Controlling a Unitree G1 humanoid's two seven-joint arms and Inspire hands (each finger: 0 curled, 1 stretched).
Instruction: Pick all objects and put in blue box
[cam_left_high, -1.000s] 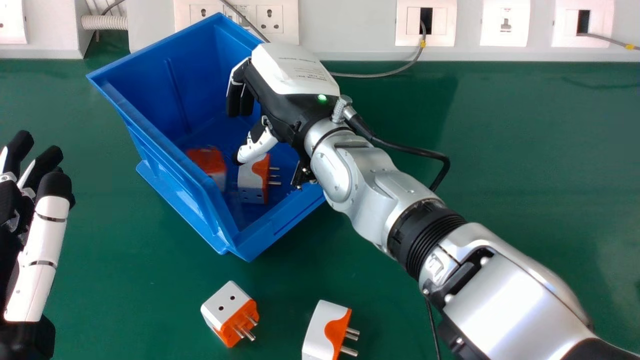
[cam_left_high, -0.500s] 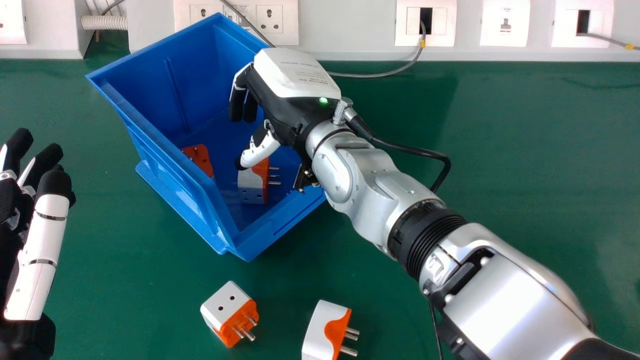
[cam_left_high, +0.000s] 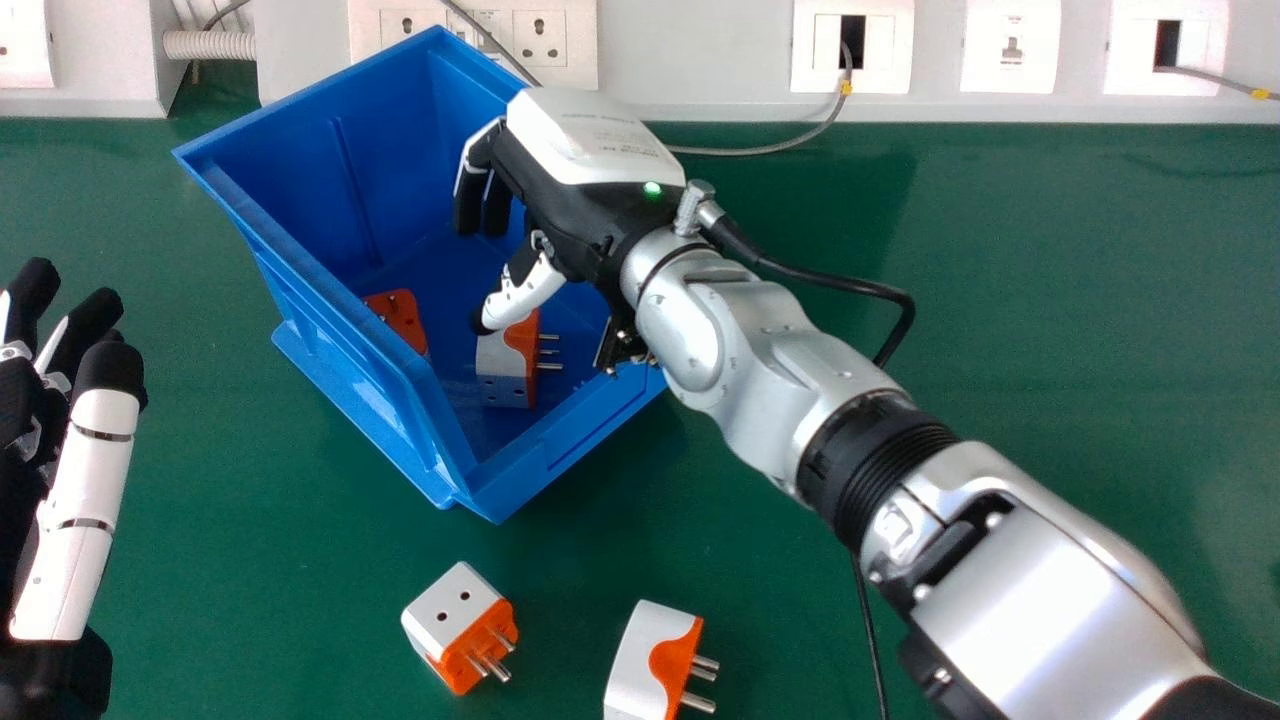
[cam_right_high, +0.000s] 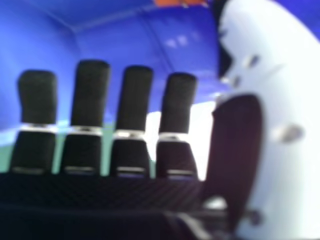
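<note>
Right hand is over the blue box, open, with its fingers loosely extended and the thumb apart from them. Nothing is seen in its grasp, which is consistent with a finished release.

Beneath the hand, two items are noted inside the box. One white and orange plug rests on the box floor with its pins toward the robot's right; the thumb overlaps its upper part in the head view, and contact cannot be confirmed. One orange plug lies next to the left wall, partly hidden by the rim. Both are judged complete.

Outside the box, two items are outstanding. Left plug sits on the table on the robot's side of the box, socket holes up and pins angled to the right. Right plug lies well apart from it, pins also to the right, its near end cut off by the view's bottom edge.

Left hand is at the view's left edge.

Assessment: of four plugs seen, two are boxed and two are left, putting the task about halfway. Any plug hidden behind the right arm cannot be ruled out.
</note>
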